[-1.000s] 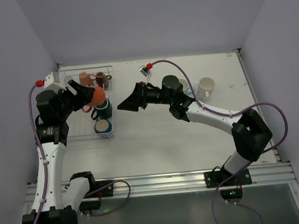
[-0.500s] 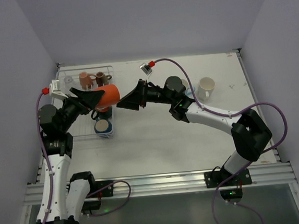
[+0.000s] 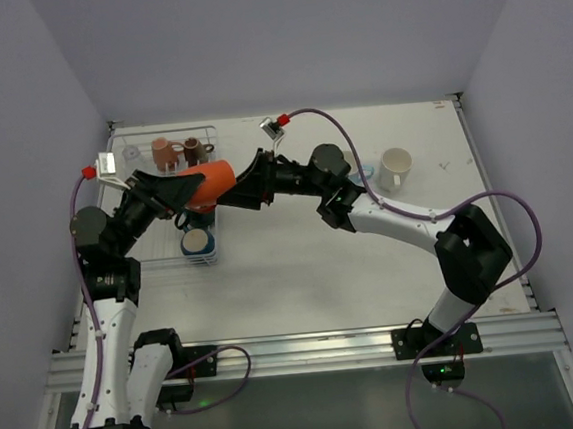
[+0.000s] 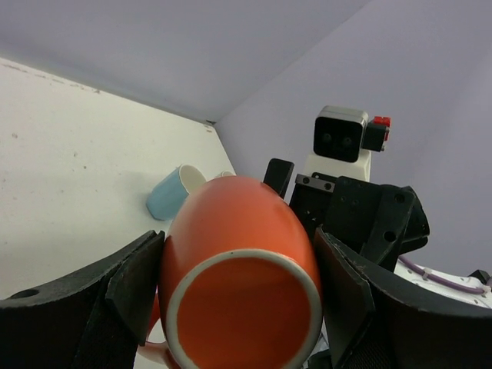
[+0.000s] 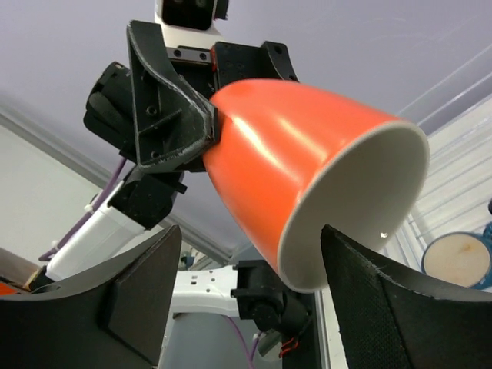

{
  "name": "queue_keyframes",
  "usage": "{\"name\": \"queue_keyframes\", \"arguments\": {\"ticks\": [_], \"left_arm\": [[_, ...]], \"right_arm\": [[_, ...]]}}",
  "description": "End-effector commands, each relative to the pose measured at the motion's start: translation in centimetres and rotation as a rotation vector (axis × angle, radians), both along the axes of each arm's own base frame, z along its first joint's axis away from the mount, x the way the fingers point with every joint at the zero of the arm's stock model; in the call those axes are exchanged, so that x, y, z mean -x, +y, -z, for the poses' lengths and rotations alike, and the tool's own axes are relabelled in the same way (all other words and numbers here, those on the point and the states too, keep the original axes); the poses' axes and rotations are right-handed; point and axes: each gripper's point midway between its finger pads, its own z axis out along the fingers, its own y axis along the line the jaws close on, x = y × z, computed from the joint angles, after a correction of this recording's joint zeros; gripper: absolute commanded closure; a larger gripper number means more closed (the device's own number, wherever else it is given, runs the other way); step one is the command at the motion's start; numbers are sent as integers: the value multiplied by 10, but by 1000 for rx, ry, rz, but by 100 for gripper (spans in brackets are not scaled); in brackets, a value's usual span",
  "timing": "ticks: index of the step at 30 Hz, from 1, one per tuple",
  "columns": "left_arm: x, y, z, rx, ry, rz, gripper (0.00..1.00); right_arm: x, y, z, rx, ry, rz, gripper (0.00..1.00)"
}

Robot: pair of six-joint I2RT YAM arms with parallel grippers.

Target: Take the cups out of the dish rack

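Left gripper (image 3: 188,189) is clamped on the orange cup (image 3: 214,184), one finger on each side of the body near the base. The left wrist view shows the cup filling the gap between the fingers. The cup is off the tines, held on its side in the air over the right edge of the dish rack (image 3: 154,250), with its mouth facing the other arm.

Change over the last second: I've swung the cup up and across to the right edge of the rack. The right gripper (image 3: 241,192) has moved only a little to meet it. The gap between them was obvious a second ago and is nearly gone now.

Right jaws are spread wide and hold nothing. In the right wrist view the cup's rim sits between its two fingers. I can't tell whether they touch it yet; it looks like they don't.

I read this as a handover mid-air: the cup passes to the right arm, which drops it on the right side, where the white cup (image 3: 396,168) and a light blue cup (image 4: 171,194) already sit.

Still in the rack: pink cup (image 3: 164,152), brown cup (image 3: 193,148) and a dark blue cup (image 3: 198,242), at least. So the task is well short of done.

Risk is letting go on the left before the right has closed.
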Motion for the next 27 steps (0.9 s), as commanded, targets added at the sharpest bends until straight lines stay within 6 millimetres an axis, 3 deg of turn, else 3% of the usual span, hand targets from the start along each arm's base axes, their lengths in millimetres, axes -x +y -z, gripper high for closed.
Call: {"name": "queue_keyframes", "arguments": {"ticks": [1,4,5,6,7,8,9,10,11,13,14,15,16,17,18,19,22,23,24,25,27], "left_arm": [[22,-18,-13,70,18,132,84],[22,-18,-12,68,16,127,78],[22,-19,-11,69,19,128,75],[22,-20,-10,65,16,134,68],[22,-20,-10,61,15,136,49],[20,-20,-7,59,22,139,40],[20,-21,-6,56,24,143,31],[19,-21,-5,39,15,142,18],[16,-19,-4,19,12,132,14],[6,-7,-5,-108,-4,36,5],[0,1,-1,-173,11,-18,4],[-1,12,13,-291,42,-67,4],[-6,29,0,-347,21,-173,2],[-5,38,-1,-398,16,-225,2],[-4,49,8,-470,38,-268,0],[-6,64,13,-504,58,-349,0],[-1,74,30,-551,71,-388,0],[-2,72,50,-560,106,-369,0],[-3,71,55,-568,98,-361,0],[-3,71,64,-575,108,-355,0],[-3,74,79,-597,124,-357,0]], "right_arm": [[5,4,-37,-94,-106,-30,28],[7,7,-44,-121,-113,-55,45],[8,7,-43,-128,-108,-63,61],[10,6,-45,-147,-108,-70,68],[10,5,-42,-144,-103,-71,75],[11,4,-42,-143,-106,-68,93],[12,4,-38,-129,-105,-72,100],[13,2,-34,-117,-120,-73,100],[12,0,-32,-102,-125,-67,100],[3,-2,-7,6,-120,-26,100],[-1,-10,-6,48,-132,9,100],[-6,-14,26,197,-54,37,100],[-25,-19,24,263,-165,140,100],[-32,-26,30,343,-185,189,100],[-36,-40,60,508,-195,210,100],[-59,-51,51,574,-234,335,100],[-89,-81,70,836,-291,463,100],[-96,-89,76,897,-302,489,100],[-102,-97,97,1002,-316,482,100],[-110,-99,94,1026,-343,498,100],[-127,-114,116,1137,-353,508,100]]}}
